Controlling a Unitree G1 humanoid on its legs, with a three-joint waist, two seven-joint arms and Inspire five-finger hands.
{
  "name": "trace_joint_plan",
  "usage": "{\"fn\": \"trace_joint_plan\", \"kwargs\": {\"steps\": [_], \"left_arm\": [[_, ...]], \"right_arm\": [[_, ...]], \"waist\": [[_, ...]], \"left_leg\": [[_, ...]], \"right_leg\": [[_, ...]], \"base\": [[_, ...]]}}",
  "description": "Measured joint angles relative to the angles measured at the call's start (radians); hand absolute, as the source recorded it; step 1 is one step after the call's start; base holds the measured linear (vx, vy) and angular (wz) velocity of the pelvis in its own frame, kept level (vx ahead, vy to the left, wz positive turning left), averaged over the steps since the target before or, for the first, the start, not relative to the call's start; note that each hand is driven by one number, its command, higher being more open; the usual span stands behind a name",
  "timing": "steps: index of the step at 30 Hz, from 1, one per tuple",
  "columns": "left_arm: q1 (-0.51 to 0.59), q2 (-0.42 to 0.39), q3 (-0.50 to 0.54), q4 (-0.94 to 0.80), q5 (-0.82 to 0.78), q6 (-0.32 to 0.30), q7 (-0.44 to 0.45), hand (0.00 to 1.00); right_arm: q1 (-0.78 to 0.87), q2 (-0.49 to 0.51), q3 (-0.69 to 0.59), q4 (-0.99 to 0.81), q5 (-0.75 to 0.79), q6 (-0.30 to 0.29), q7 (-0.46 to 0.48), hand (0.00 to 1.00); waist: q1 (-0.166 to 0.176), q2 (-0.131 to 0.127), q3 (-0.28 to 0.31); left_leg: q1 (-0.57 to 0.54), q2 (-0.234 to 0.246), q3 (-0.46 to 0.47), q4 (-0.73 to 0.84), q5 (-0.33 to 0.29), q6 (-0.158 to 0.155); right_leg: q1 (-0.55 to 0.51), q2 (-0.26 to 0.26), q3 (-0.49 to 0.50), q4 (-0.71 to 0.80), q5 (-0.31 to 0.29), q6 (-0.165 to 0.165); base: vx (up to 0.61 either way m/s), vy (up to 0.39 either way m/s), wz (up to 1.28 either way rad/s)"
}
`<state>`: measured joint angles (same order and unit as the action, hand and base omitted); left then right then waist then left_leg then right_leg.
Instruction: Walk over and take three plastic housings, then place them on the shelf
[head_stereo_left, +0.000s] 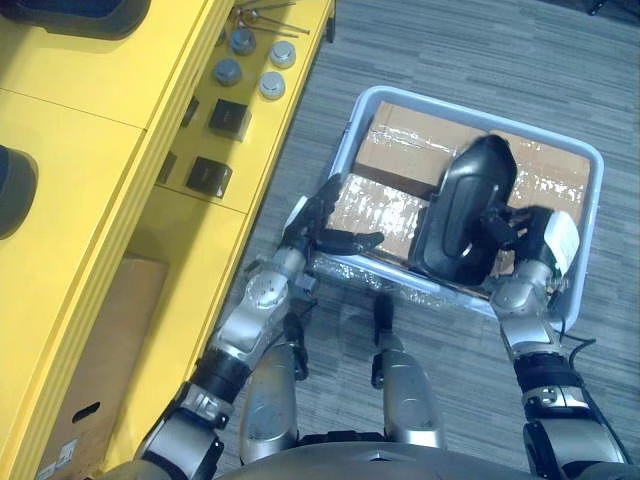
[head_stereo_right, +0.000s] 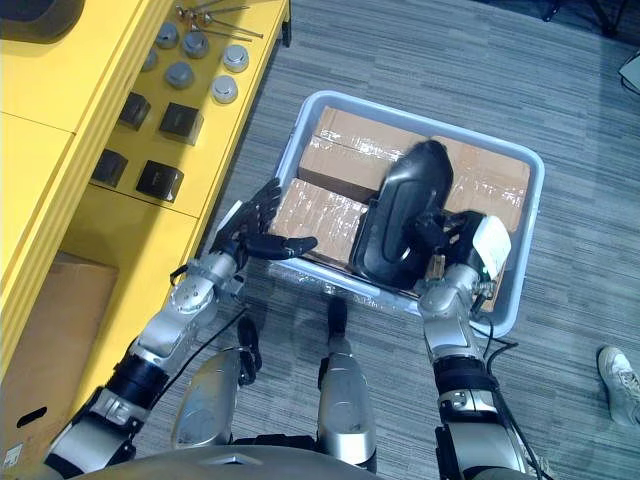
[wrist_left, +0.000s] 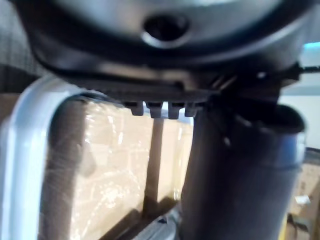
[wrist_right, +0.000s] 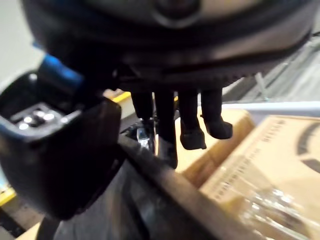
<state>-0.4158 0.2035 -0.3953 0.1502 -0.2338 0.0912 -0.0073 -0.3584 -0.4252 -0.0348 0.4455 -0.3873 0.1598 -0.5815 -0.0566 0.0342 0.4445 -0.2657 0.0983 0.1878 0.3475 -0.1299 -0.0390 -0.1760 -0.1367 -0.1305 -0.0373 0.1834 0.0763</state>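
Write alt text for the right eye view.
The right hand grips a black curved plastic housing in a pale blue plastic tub of taped cardboard boxes. Its open left hand is at the tub's near left corner, beside a yellow shelf.

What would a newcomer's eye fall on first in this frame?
The glossy black housing stands out, inside a pale bin on the floor that is packed with taped cardboard boxes. The right hand is curled round its near right side. The left hand is spread open at the bin's near left corner. A bright yellow shelf runs along the left, carrying dark blocks and round metal caps.
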Motion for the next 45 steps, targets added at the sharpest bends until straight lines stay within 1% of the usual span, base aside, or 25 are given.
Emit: {"fn": "trace_joint_plan", "kwargs": {"steps": [3, 4, 7, 9, 11, 14, 18, 20, 23, 24, 26, 27, 30, 31, 33, 34, 38, 45], "left_arm": [[-0.086, 0.006, -0.029, 0.035, 0.016, 0.015, -0.017, 1.00], [-0.143, 0.011, -0.042, 0.077, 0.018, 0.028, -0.027, 1.00], [-0.226, 0.026, -0.071, 0.150, 0.018, 0.072, -0.037, 1.00], [-0.247, 0.031, -0.085, 0.181, 0.018, 0.097, -0.046, 1.00], [-0.280, 0.037, -0.111, 0.240, 0.019, 0.121, -0.050, 1.00], [-0.307, 0.038, -0.138, 0.287, 0.019, 0.153, -0.049, 1.00], [-0.337, 0.032, -0.146, 0.316, 0.009, 0.165, -0.033, 1.00], [-0.349, 0.028, -0.146, 0.329, -0.001, 0.171, -0.009, 1.00], [-0.371, 0.015, -0.142, 0.366, -0.044, 0.172, 0.048, 1.00], [-0.371, 0.011, -0.134, 0.378, -0.077, 0.171, 0.074, 1.00], [-0.372, 0.005, -0.113, 0.399, -0.145, 0.167, 0.097, 1.00], [-0.372, 0.002, -0.085, 0.425, -0.280, 0.157, 0.112, 1.00], [-0.371, 0.001, -0.056, 0.453, -0.418, 0.140, 0.113, 1.00], [-0.371, 0.000, -0.051, 0.474, -0.492, 0.122, 0.110, 1.00], [-0.370, 0.000, -0.047, 0.493, -0.572, 0.114, 0.103, 1.00], [-0.369, -0.004, -0.034, 0.514, -0.646, 0.105, 0.089, 1.00], [-0.366, -0.008, -0.024, 0.551, -0.773, 0.101, 0.067, 1.00], [-0.358, -0.013, -0.035, 0.587, -0.933, 0.102, 0.038, 1.00]], "right_arm": [[-0.035, -0.040, 0.030, -0.014, -0.017, -0.001, 0.018, 0.00], [-0.061, -0.061, 0.047, -0.024, -0.039, -0.009, 0.036, 0.00], [-0.114, -0.092, 0.092, -0.027, -0.064, -0.040, 0.080, 0.00], [-0.124, -0.092, 0.112, -0.027, -0.079, -0.052, 0.100, 0.00], [-0.131, -0.092, 0.148, -0.027, -0.081, -0.069, 0.129, 0.00], [-0.137, -0.092, 0.207, -0.027, -0.109, -0.091, 0.140, 0.00], [-0.146, -0.092, 0.251, -0.023, -0.117, -0.115, 0.140, 0.00], [-0.161, -0.092, 0.271, -0.019, -0.117, -0.132, 0.140, 0.00], [-0.182, -0.092, 0.285, -0.017, -0.117, -0.156, 0.134, 0.00], [-0.192, -0.092, 0.289, -0.017, -0.117, -0.160, 0.132, 0.00], [-0.207, -0.091, 0.292, -0.011, -0.117, -0.170, 0.128, 0.00], [-0.209, -0.087, 0.291, -0.011, -0.117, -0.171, 0.113, 0.00], [-0.209, -0.077, 0.290, -0.011, -0.117, -0.171, 0.103, 0.00], [-0.208, -0.069, 0.288, -0.011, -0.117, -0.171, 0.097, 0.00], [-0.208, -0.051, 0.282, -0.011, -0.118, -0.171, 0.093, 0.00], [-0.208, -0.030, 0.274, -0.011, -0.118, -0.172, 0.093, 0.00], [-0.206, 0.002, 0.274, -0.008, -0.119, -0.176, 0.092, 0.00], [-0.202, 0.011, 0.276, -0.008, -0.121, -0.189, 0.091, 0.00]], "waist": [[-0.001, 0.000, 0.000], [-0.006, -0.002, 0.000], [-0.008, -0.008, 0.001], [-0.009, -0.014, -0.002], [-0.007, -0.032, 0.000], [-0.006, -0.051, -0.002], [0.000, -0.053, -0.002], [0.000, -0.054, -0.001], [-0.001, -0.056, -0.002], [-0.001, -0.061, -0.001], [-0.003, -0.071, 0.000], [-0.003, -0.083, -0.001], [-0.005, -0.097, 0.000], [-0.006, -0.101, 0.000], [-0.009, -0.103, 0.000], [-0.010, -0.105, 0.001], [-0.010, -0.107, 0.002], [-0.022, -0.116, 0.003]], "left_leg": [[0.000, 0.001, 0.003, 0.001, 0.000, 0.000], [0.000, 0.002, 0.008, 0.002, -0.001, 0.000], [0.000, 0.015, 0.028, 0.016, -0.013, -0.004], [-0.001, 0.025, 0.032, 0.026, -0.021, -0.006], [-0.004, 0.036, 0.036, 0.035, -0.028, -0.011], [-0.006, 0.042, 0.042, 0.035, -0.030, -0.014], [-0.010, 0.047, 0.043, 0.035, -0.030, -0.014], [-0.011, 0.046, 0.043, 0.035, -0.030, -0.014], [-0.023, 0.043, 0.037, 0.040, -0.030, -0.014], [-0.023, 0.044, 0.036, 0.040, -0.030, -0.014], [-0.023, 0.043, 0.036, 0.040, -0.030, -0.014], [-0.023, 0.042, 0.035, 0.041, -0.029, -0.013], [-0.023, 0.039, 0.034, 0.041, -0.029, -0.012], [-0.022, 0.035, 0.033, 0.039, -0.027, -0.009], [-0.021, 0.033, 0.033, 0.036, -0.025, -0.007], [-0.021, 0.032, 0.033, 0.035, -0.024, -0.006], [-0.013, 0.032, 0.035, 0.032, -0.024, -0.005], [-0.006, 0.032, 0.037, 0.030, -0.023, -0.005]], "right_leg": [[0.000, 0.000, 0.004, -0.004, 0.004, -0.001], [0.000, 0.001, 0.008, -0.007, 0.007, 0.000], [-0.001, 0.009, 0.026, -0.017, 0.016, -0.001], [0.000, 0.016, 0.031, -0.017, 0.016, -0.002], [-0.002, 0.026, 0.035, -0.018, 0.017, -0.004], [-0.008, 0.030, 0.042, -0.018, 0.017, -0.005], [-0.011, 0.030, 0.043, -0.017, 0.017, -0.006], [-0.012, 0.031, 0.043, -0.017, 0.017, -0.006], [-0.017, 0.034, 0.039, -0.017, 0.018, -0.008], [-0.018, 0.035, 0.039, -0.017, 0.019, -0.009], [-0.018, 0.035, 0.040, -0.017, 0.019, -0.009], [-0.019, 0.035, 0.040, -0.017, 0.019, -0.009], [-0.019, 0.033, 0.040, -0.017, 0.019, -0.010], [-0.019, 0.030, 0.040, -0.017, 0.019, -0.010], [-0.019, 0.028, 0.040, -0.017, 0.019, -0.010], [-0.019, 0.028, 0.041, -0.016, 0.019, -0.010], [-0.014, 0.028, 0.046, -0.016, 0.018, -0.011], [-0.010, 0.028, 0.051, -0.014, 0.016, -0.014]], "base": [[0.00, 0.000, -0.06], [0.00, 0.000, -0.08], [-0.02, -0.006, -0.19], [-0.02, -0.020, -0.15], [-0.02, -0.037, -0.09], [-0.02, -0.033, -0.08], [-0.04, -0.020, -0.01], [-0.04, -0.016, 0.00], [-0.05, -0.021, 0.04], [-0.04, -0.019, 0.00], [-0.05, -0.017, -0.01], [-0.04, -0.012, 0.01], [-0.03, -0.005, 0.01], [-0.04, 0.000, 0.03], [-0.04, 0.003, 0.03], [0.00, 0.000, 0.00], [-0.01, 0.000, -0.01], [0.00, 0.000, -0.01]]}}
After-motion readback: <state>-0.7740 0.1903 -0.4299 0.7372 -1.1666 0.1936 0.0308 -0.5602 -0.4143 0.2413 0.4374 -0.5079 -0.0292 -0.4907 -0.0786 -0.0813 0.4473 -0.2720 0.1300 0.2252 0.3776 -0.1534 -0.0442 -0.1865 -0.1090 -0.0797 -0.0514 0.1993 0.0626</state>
